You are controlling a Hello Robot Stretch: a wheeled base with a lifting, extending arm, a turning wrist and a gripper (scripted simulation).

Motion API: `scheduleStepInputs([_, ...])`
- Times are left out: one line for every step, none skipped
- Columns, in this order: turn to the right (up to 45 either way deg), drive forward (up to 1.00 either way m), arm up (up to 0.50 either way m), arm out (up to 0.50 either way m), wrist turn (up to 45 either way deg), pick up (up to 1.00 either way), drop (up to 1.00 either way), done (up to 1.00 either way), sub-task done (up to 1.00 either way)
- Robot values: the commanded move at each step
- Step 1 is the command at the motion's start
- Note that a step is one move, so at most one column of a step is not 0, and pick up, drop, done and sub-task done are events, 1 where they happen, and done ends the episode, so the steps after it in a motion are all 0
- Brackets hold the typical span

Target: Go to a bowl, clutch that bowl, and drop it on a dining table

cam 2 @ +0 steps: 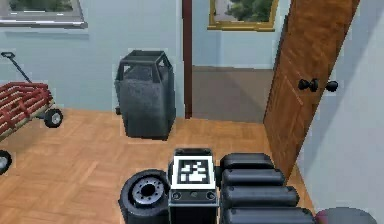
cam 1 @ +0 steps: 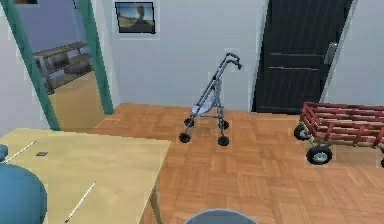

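A light wooden table (cam 1: 95, 165) fills the forward view's lower left, with a few thin pale sticks (cam 1: 80, 202) lying on it. A rounded blue shape (cam 1: 18, 195) overlaps its near corner, and a blue-grey curved shape (cam 1: 225, 217) peeks up at the bottom edge. In the arm side view the arm's dark segments (cam 2: 255, 185) lie along the bottom edge beside a white marked square (cam 2: 193, 170). Left of the square sits the gripper's (cam 2: 145, 193) round dark body. Its far end cannot be made out, so I cannot tell whether it holds anything.
A folding stroller (cam 1: 212, 100) stands mid-floor before a black door (cam 1: 298, 50). A red wagon (cam 1: 345, 125) is parked at the right, seen again as the wagon (cam 2: 25, 105). A teal-framed doorway (cam 1: 70, 70) leads left. A dark bin (cam 2: 150, 95) and a brown door (cam 2: 315, 80) flank another doorway.
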Motion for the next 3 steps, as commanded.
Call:
scheduleStepInputs([0.0, 0.1, 0.0, 0.0, 0.0, 0.0, 0.0, 0.0, 0.0])
scheduleStepInputs([-45.0, 0.0, 0.0, 0.0, 0.0, 0.0, 0.0, 0.0, 0.0])
scheduleStepInputs([-45.0, 0.0, 0.0, 0.0, 0.0, 0.0, 0.0, 0.0, 0.0])
